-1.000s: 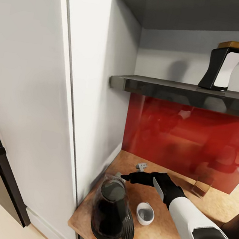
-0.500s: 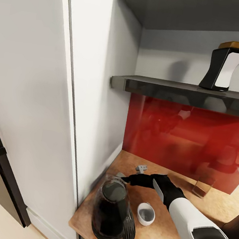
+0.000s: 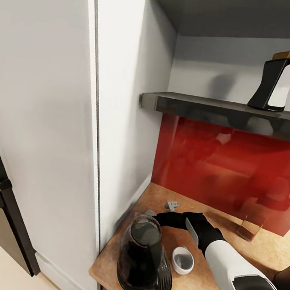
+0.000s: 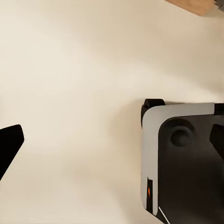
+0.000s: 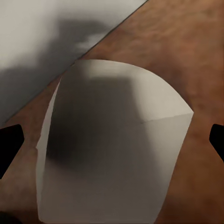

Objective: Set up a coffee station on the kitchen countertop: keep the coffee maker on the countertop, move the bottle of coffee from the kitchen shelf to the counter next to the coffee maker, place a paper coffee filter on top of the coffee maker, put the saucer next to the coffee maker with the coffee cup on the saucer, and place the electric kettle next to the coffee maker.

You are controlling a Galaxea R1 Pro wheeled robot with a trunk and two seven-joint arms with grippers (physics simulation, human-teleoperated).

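Countertop [image 3: 259,253] of light wood grain is seen from the head view, running below a glossy red wall panel [image 3: 233,171] and butting against a tall white cabinet side [image 3: 121,114]; the kettle [image 3: 145,256] stands near the counter's front corner, dark glass with a black lid and a red button at its base; the cup [image 3: 182,260] sits just beside it on the wood, white with a greyish inside; the right gripper [image 3: 157,217] is reached in low over the counter behind the kettle's lid, and from this view it cannot be told how far its jaws are parted; a grey sliver at the gripper's tip is seen, too small to be identified; a small grey object [image 3: 171,206] lies on the wood just behind the gripper; a small glass [image 3: 249,229] with brown contents stands by the red panel; the bottle [image 3: 279,81] is seen upright on the shelf [image 3: 223,110], well apart from the things below, dark with a white label and a gold cap.

Floor [image 4: 74,93] of pale cream is seen in the left wrist view, with part of the robot's base [image 4: 182,163] over it; the left gripper's black fingertips [image 4: 9,144] are set wide apart at the picture's edges, with nothing between them.

Filter [image 5: 112,149] of off-white paper is seen close in the right wrist view, lying on the wood by the white wall; the right gripper's fingertips [image 5: 10,140] stand wide apart on either side of it, apparently without touching it.
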